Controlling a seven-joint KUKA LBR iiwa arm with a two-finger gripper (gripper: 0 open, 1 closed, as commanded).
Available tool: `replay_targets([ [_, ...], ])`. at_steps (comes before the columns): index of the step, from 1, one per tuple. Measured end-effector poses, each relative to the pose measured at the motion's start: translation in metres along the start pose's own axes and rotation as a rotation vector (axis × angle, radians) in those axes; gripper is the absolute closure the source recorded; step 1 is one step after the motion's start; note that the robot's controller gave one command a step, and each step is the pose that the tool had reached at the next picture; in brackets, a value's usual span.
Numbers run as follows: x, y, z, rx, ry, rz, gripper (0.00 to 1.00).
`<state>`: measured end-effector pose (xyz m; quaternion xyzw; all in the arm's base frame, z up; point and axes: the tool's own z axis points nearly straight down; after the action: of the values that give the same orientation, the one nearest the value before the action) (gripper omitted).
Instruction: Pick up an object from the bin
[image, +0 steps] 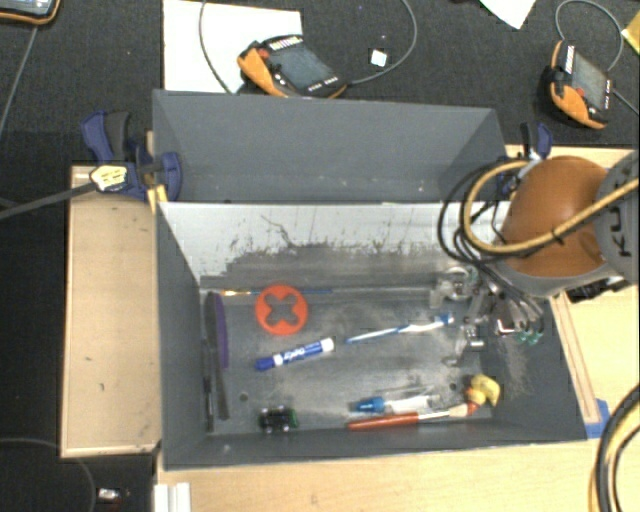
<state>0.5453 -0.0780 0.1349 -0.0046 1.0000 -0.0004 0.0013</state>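
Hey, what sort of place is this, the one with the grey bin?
Most likely a robotics lab's grasping test rig: a robot arm's end effector hangs at the right of a grey metal bin holding odd loose items, such as an orange cross-marked disc and a blue marker.

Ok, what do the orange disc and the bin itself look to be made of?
Orange disc: probably matte moulded plastic, judging by its even colour and the cross shape across its middle; rubber is possible. Bin: grey sheet metal with a dull finish, shown by flat folded walls and scuffs and scratches on the back wall and floor.
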Motion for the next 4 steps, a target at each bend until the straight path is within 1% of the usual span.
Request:
replay_targets([
  [1,0.0,0.0,0.0,0.0,0.0,0.0,0.0],
  [2,-0.021,-0.026,0.058,0.0,0.001,0.301,0.0],
  [3,0.003,-0.015,0.064,0.0,-0.003,0.305,1.0],
  [4,0.003,-0.015,0.064,0.0,-0.003,0.304,1.0],
])
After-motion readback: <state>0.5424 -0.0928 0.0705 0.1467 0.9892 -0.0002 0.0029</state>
